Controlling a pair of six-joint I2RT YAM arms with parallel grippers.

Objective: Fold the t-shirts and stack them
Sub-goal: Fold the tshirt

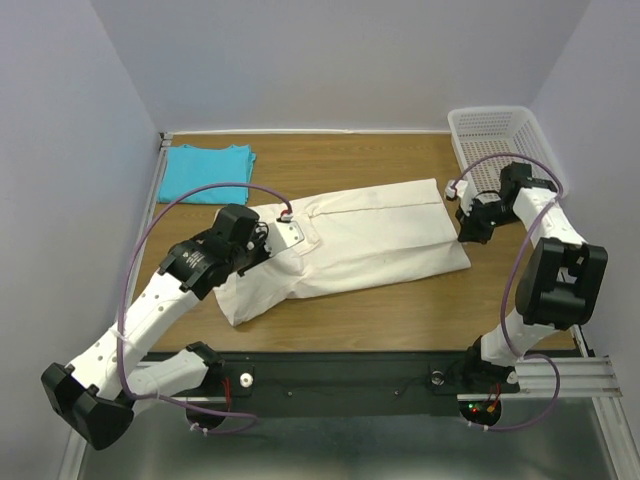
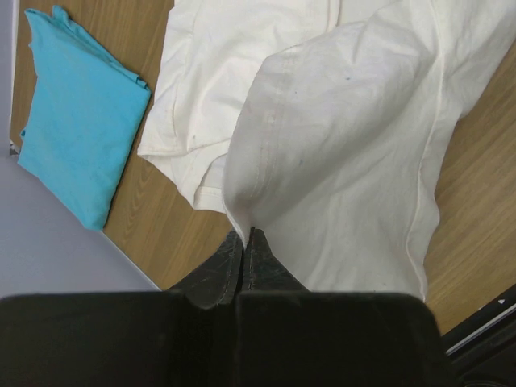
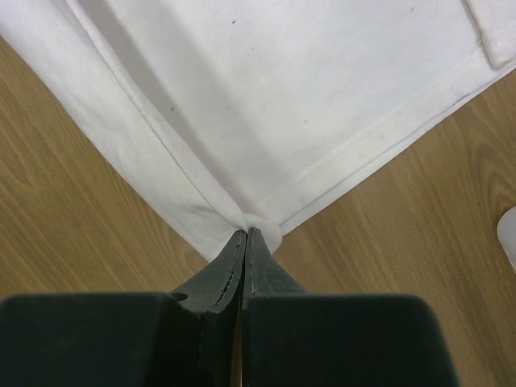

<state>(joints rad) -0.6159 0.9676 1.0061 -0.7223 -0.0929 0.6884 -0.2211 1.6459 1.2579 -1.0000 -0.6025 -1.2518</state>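
The blue shirt [image 1: 208, 172] lies folded, beyond and to the left of the left gripper [image 2: 245, 240]. The cream shirt [image 1: 372, 236] looks half done: it is doubled lengthwise into a long band stretched between both grippers, and stacking is not yet done. The left gripper is clamped on a raised fold, the right gripper [image 3: 245, 237] on a hem corner. The cotton looks soft and faintly speckled.

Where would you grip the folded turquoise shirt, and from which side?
Probably its near edge, pinching all layers, coming from the near side. The turquoise shirt lies flat and folded in the far-left corner; walls crowd its far and left edges, so only near and right edges are open.
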